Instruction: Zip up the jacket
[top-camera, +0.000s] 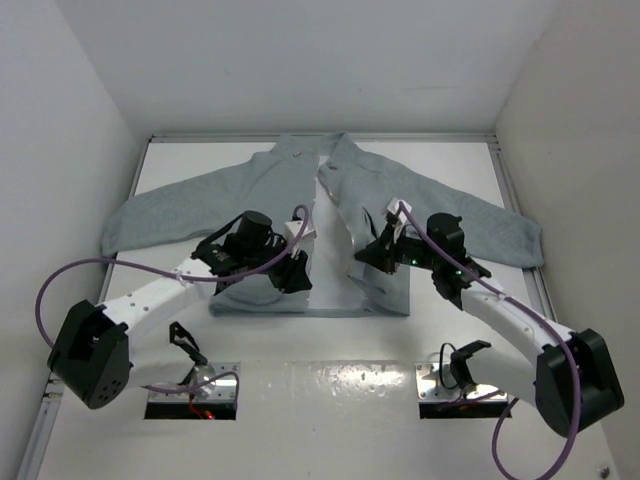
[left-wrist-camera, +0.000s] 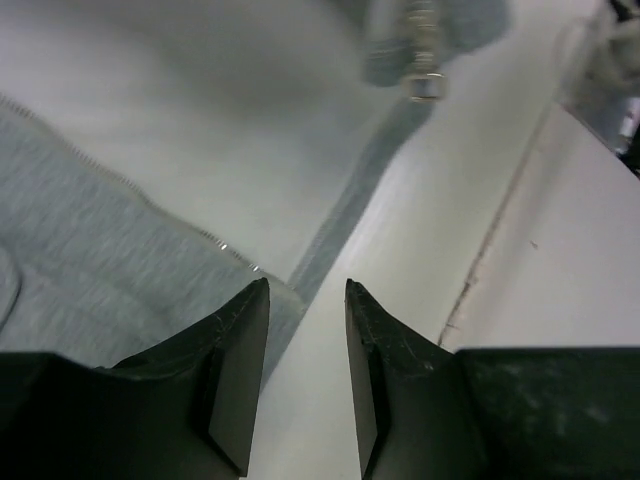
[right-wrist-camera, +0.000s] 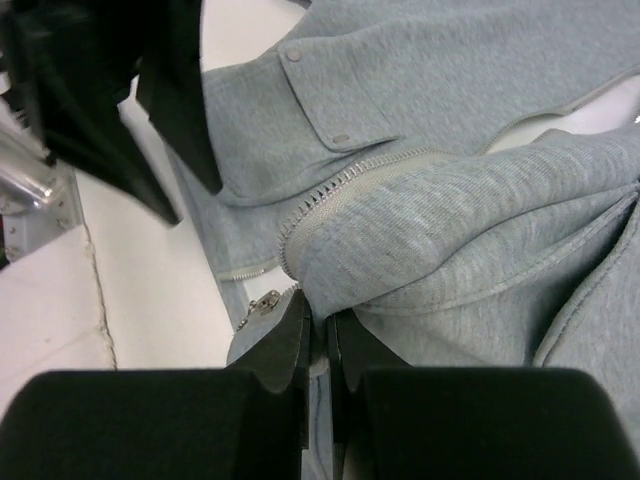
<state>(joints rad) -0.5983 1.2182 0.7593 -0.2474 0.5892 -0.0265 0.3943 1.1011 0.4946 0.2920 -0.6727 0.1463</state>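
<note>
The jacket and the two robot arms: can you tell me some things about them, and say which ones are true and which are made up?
1. The jacket is grey and lies spread out on a white table. True.
2. The jacket is zipped all the way up. False: its front is open, and the two halves lie apart at the bottom.
3. The right end effector is pinched shut on the jacket's zipper edge. True.
4. The left end effector is gripping a sleeve. False: its jaws are open with nothing between them, by the jacket's bottom corner.
</note>
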